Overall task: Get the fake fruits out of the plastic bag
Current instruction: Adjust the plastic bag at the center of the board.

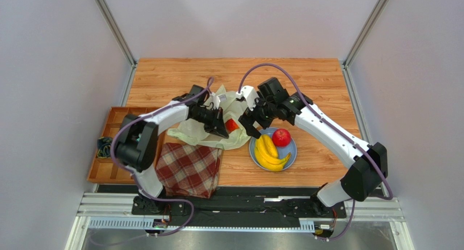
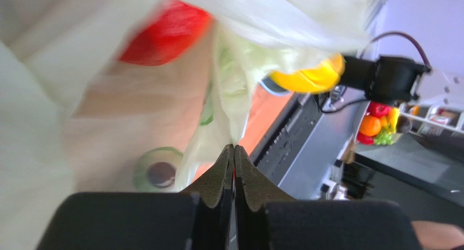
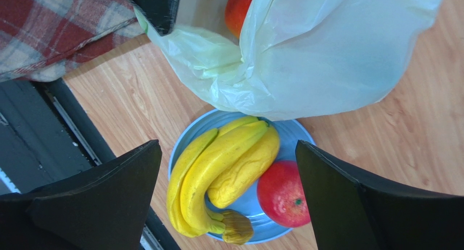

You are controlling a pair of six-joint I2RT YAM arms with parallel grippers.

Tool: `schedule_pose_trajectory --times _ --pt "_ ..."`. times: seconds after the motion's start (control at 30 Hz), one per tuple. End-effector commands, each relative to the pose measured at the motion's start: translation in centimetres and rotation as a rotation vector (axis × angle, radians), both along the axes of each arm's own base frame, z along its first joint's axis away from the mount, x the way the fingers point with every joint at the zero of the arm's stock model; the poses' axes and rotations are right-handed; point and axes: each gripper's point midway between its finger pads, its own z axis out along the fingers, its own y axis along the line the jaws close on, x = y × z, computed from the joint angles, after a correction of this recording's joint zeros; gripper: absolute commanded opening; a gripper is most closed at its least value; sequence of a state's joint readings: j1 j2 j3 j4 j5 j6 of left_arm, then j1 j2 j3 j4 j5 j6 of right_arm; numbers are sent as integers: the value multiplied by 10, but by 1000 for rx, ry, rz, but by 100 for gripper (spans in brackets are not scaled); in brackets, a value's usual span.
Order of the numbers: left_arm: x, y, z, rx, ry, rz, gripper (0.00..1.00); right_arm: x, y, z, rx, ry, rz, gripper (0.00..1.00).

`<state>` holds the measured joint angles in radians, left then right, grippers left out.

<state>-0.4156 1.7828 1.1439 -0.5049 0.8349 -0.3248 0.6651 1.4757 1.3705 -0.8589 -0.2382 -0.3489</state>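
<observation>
One banana bunch (image 1: 268,152); two red fruits (image 1: 281,137) (image 1: 232,125); one plastic bag (image 1: 188,135); one blue plate (image 1: 291,151); one plaid cloth (image 1: 188,169).

The far bench (image 1: 305,79) is open; the blue plate (image 1: 292,152) with banana bunch (image 1: 267,152) and red fruit (image 1: 281,137) hems the plastic bag (image 1: 186,132) on the right; the plaid cloth (image 1: 188,168) blocks its near-left side.

Blue plate (image 3: 297,135) — bag (image 3: 327,54) pale green, perhaps

Wood tbl (image 1: 327,81): bag (image 1: 188,133), blue plate (image 1: 293,150), plaid cloth (image 1: 188,169).
</observation>
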Motion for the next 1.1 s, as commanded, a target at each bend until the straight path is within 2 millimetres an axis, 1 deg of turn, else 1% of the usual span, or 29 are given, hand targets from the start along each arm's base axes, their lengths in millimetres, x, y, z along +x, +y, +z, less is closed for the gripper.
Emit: schedule_pose_trajectory --times 0.0,0.03,0.07,0.1,0.13,0.17,0.2,0.23,0.27,0.3,0.33,0.37,0.4,0.43,0.5,0.53,0.57,0.6,0.63,0.7,0.73,0.77,0.83,0.87,0.93,1.07 --pt "-5 6 69 -120 -272 -59 43 -9 24 -10 69 118 47 100" --pt "-4 6 76 -128 -298 -62 50 -11 33 -16 81 172 60 100" --pt "-2 6 80 -130 -310 -68 55 -12 43 -6 113 191 90 100" --pt "0 5 79 -128 -302 -75 57 -15 54 -1 156 215 124 100" --pt "4 3 88 -126 -305 -83 58 -11 61 -5 165 232 130 93" --pt "8 4 89 -111 -320 -92 58 -2 71 3 201 204 136 81" --pt "17 9 87 -68 -338 -74 58 3 77 3 210 208 137 74" --pt "27 17 94 -30 -372 -47 58 4 81 1 216 220 147 67" --pt "37 26 94 23 -407 -19 59 7 87 -10 212 249 156 55" --pt "54 45 91 140 -462 51 60 9 91 -10 216 255 157 51" --pt "63 63 92 199 -478 98 62 10 94 -13 222 266 154 49" --pt "70 77 91 253 -497 130 66 10 99 -20 222 287 154 44" --pt "76 94 93 316 -515 179 68 12 103 -21 217 282 148 43" --pt "78 112 92 344 -492 223 69 14 105 -24 205 279 138 42" --pt "77 126 93 349 -471 263 70 18 114 -31 194 274 126 43" --pt "75 136 90 348 -441 281 70 22 117 -29 196 260 124 43" --pt "73 137 89 338 -427 278 70 27 121 -29 185 234 116 43" --pt "72 136 89 313 -412 275 70 30 124 -38 175 249 106 43" --pt "72 139 87 306 -405 286 70 35 129 -33 187 238 107 43" --pt "70 136 90 275 -417 282 70 45 131 -41 155 204 79 44" --pt "70 134 89 262 -418 279 70 51 132 -53 122 195 69 44" --pt "69 133 88 256 -413 276 69 64 127 -56 82 152 24 44" --pt "69 130 90 238 -417 264 69 77 121 -63 35 109 -3 44" --pt "70 130 90 237 -419 264 69 87 113 -64 8 79 -33 44" --pt "69 129 91 234 -420 256 69 91 107 -71 -23 74 -41 44" --pt "69 127 90 224 -418 247 69 96 88 -83 -117 54 -61 39"
